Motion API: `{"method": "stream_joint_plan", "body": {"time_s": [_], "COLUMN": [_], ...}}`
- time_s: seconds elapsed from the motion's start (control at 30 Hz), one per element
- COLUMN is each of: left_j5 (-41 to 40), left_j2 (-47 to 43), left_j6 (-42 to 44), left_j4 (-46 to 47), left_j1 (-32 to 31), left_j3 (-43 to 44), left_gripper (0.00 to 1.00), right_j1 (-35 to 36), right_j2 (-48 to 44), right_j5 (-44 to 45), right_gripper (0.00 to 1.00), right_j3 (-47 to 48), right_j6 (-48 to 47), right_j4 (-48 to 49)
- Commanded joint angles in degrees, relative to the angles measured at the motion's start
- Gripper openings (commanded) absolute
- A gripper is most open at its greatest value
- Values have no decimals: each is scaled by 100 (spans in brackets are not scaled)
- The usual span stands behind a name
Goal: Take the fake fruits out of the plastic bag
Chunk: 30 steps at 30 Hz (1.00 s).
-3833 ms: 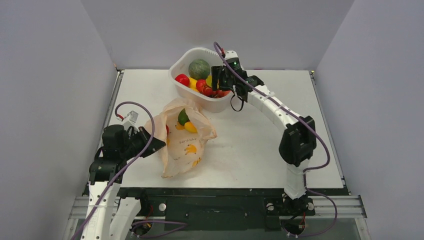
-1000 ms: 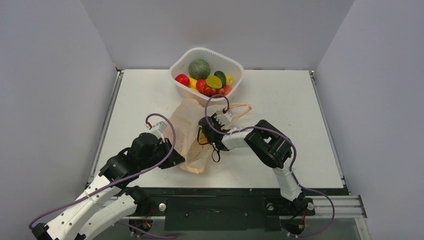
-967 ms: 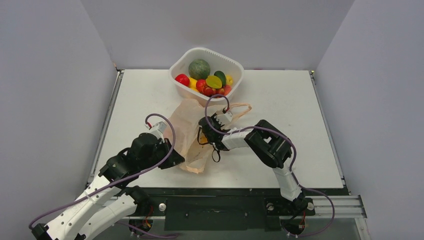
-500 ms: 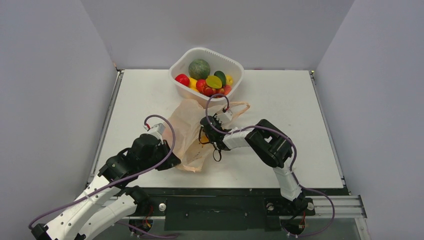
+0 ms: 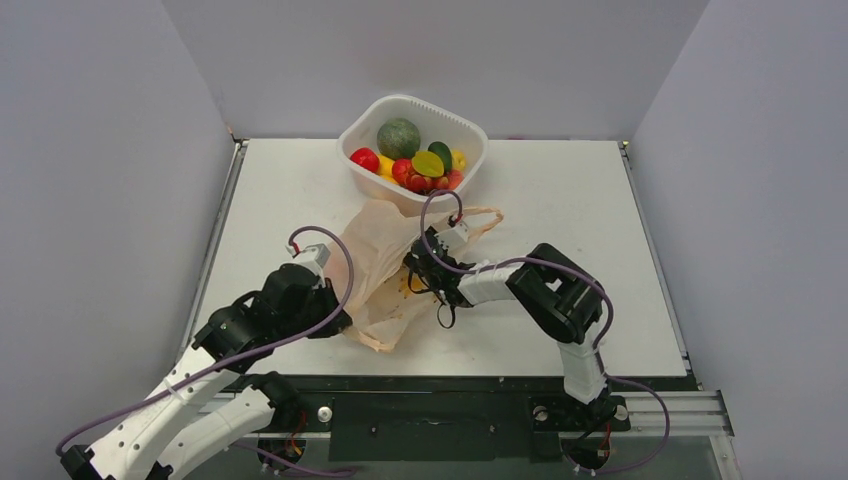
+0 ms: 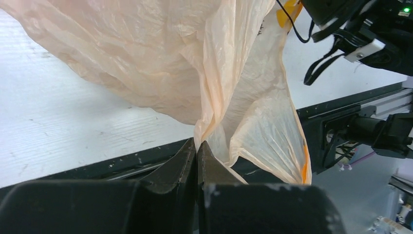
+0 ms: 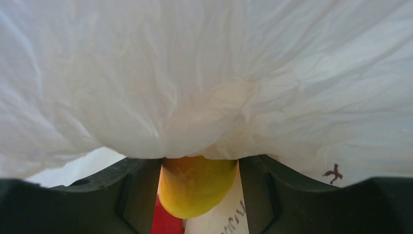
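Note:
The peach-orange plastic bag (image 5: 378, 262) lies crumpled at the table's middle, its handles (image 5: 480, 215) toward the white tub. My left gripper (image 5: 337, 322) is shut on a fold at the bag's near corner. In the left wrist view the closed tips (image 6: 197, 146) pinch the film (image 6: 160, 58). My right gripper (image 5: 417, 275) reaches into the bag's mouth. In the right wrist view an orange-yellow fake fruit (image 7: 197, 187) fills the gap between both fingers (image 7: 131, 195), with a red piece (image 7: 165, 222) below it. Bag film (image 7: 204, 73) drapes over the rest.
A white rounded tub (image 5: 460, 125) at the back centre holds a dark-green melon (image 5: 398, 137) and several small fruits (image 5: 425, 168). Grey walls close in the left, right and back. The black frame rail (image 5: 450, 385) runs along the table's near edge.
My right gripper has closed onto the orange-yellow fruit and drawn slightly toward the near right. The left gripper has tugged the bag's near corner a little toward the left.

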Motion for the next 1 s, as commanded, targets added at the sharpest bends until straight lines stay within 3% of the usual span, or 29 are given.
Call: {"method": "stream_joint_plan", "body": {"time_s": [0.0, 0.27, 0.63, 0.83, 0.97], "left_j5": [-399, -329, -495, -524, -532], "left_j2": [240, 165, 40, -14, -33], "left_j6": [734, 947, 814, 783, 773], "left_j4": [-273, -19, -25, -16, -14], "left_j1": [-29, -31, -30, -26, -30], "left_j3": [392, 157, 99, 81, 79], "left_gripper": [0, 0, 0, 0, 0], "right_j1": [-40, 35, 254, 272, 289], "right_j2": [-588, -1198, -2297, -2660, -3008], "right_j5": [-382, -1006, -1700, -3611, -4178], "right_gripper": [0, 0, 0, 0, 0], "right_j3": [-207, -747, -1508, -1832, -2056], "right_j6": [-63, -174, -1068, -1678, -2079], "right_j4": [295, 300, -39, 701, 541]}}
